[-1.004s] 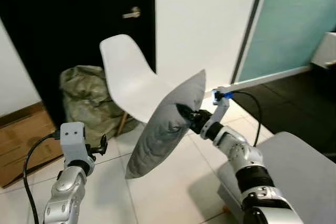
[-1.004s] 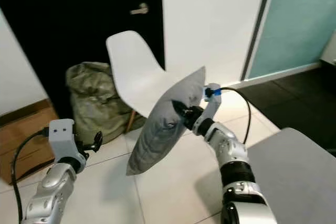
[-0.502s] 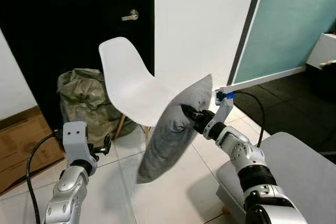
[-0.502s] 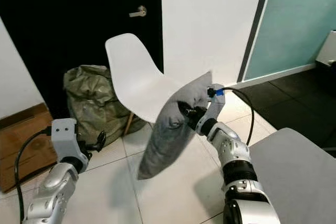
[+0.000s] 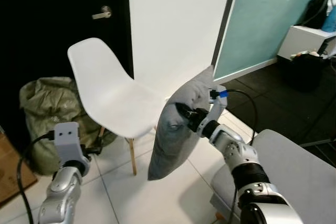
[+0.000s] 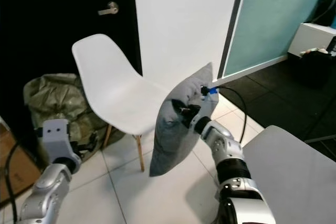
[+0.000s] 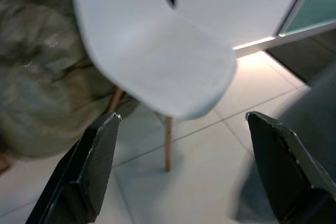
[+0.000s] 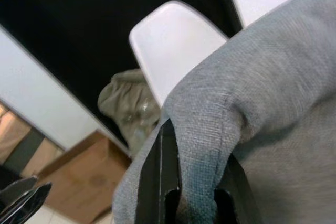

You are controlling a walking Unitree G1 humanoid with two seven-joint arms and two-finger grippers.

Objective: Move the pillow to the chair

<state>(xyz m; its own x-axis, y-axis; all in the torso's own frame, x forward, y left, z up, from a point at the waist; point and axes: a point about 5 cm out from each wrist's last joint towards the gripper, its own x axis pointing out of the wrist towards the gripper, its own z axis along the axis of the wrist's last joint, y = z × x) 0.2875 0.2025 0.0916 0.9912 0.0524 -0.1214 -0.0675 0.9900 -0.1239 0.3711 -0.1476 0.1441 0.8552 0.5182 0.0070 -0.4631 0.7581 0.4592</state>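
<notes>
A grey pillow hangs in the air, pinched near the middle of its broad side by my right gripper, which is shut on it. It hangs just right of the white shell chair with wooden legs, close to the seat's front edge. The right wrist view shows the grey fabric bunched between the black fingers, with the chair back beyond. My left gripper is held low at the left, open, with the chair seat ahead of its spread fingers.
A green-grey sack lies behind the chair by a dark door. A grey padded seat is at the lower right. A white wall panel and teal partition stand behind. White tiled floor lies below.
The camera has swung right, so the chair now sits further left in view. The pillow stays in my right gripper and hangs more upright, nearer the seat's front edge.
</notes>
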